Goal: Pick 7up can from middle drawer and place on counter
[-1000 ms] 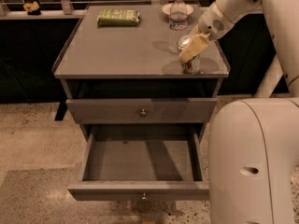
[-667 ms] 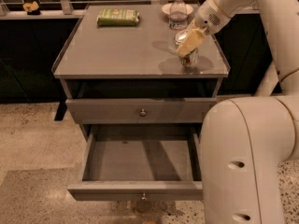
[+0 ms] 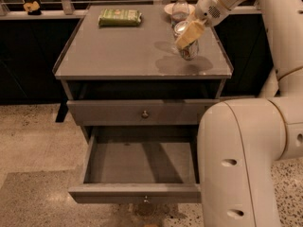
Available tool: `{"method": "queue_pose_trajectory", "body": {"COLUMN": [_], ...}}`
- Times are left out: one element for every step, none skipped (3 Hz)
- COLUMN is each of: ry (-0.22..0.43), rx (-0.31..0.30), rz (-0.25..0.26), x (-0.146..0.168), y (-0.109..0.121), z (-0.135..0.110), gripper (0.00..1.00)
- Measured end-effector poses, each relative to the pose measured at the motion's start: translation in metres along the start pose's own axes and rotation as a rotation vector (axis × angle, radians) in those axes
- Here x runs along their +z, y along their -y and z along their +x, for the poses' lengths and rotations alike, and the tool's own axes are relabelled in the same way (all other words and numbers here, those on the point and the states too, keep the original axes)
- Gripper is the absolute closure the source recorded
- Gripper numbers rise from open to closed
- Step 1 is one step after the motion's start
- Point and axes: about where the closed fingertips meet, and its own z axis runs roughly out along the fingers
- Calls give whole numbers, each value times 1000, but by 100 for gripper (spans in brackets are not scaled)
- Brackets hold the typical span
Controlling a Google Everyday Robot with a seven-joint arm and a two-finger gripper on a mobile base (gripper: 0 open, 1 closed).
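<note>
The 7up can [image 3: 190, 51], with a silver top and pale body, is at the right side of the counter [image 3: 123, 46], at or just above its surface and slightly tilted. My gripper [image 3: 188, 36] reaches in from the upper right. Its tan fingers [image 3: 189, 32] are closed around the can's upper part. The middle drawer [image 3: 142, 167] is pulled open below, and its grey inside is bare. Its front with the small knob [image 3: 144, 203] faces the camera.
A green packet [image 3: 120, 17] lies at the counter's back left. A clear water bottle [image 3: 180, 7] and a white dish [image 3: 168, 7] stand just behind the can. A closed drawer front with a knob [image 3: 145, 113] is above the open drawer. My white arm body [image 3: 241, 160] fills the lower right.
My gripper has moved a little to the left and toward the back of the counter with the can in it. The drawer has stayed open.
</note>
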Motion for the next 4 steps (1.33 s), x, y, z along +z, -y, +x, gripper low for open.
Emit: {"method": "queue_pose_trajectory", "body": {"ry": [14,55,55,55], "rx": [18,52,52,51], "rz": [8,7,7,7], "x": [7,23,20,20], "y": [7,21,21,21], "z": [5,30,28,28], "gripper": [100,100,100,81]}}
